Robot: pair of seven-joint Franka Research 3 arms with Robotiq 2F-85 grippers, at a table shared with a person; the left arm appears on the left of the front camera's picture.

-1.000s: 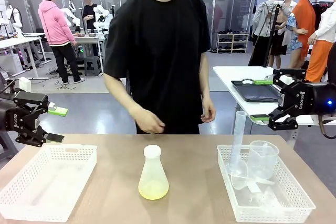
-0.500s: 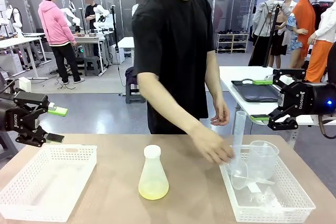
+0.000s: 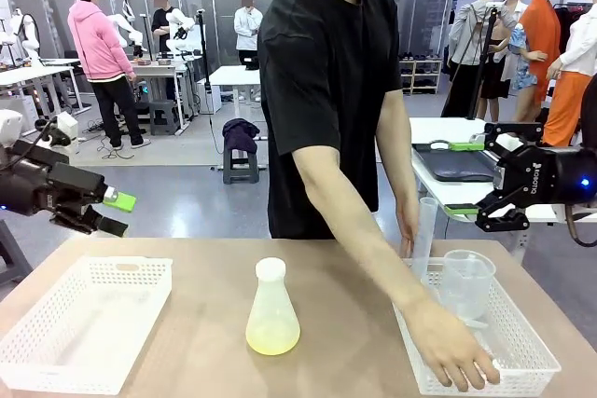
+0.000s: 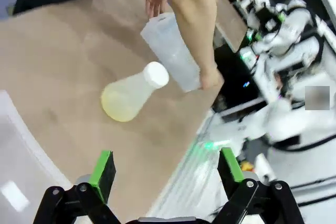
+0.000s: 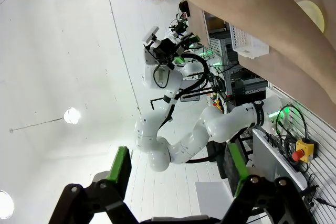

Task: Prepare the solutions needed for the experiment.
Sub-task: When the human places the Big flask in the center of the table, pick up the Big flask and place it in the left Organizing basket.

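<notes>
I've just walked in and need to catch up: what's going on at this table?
A person across the table has both hands on the white basket on the robot's right, which holds a beaker and a measuring cylinder. A capped conical flask stands upright mid-table with a little pale yellow-green solution in its base. The left gripper and the right gripper hover open near the table's ends, holding nothing.
</notes>
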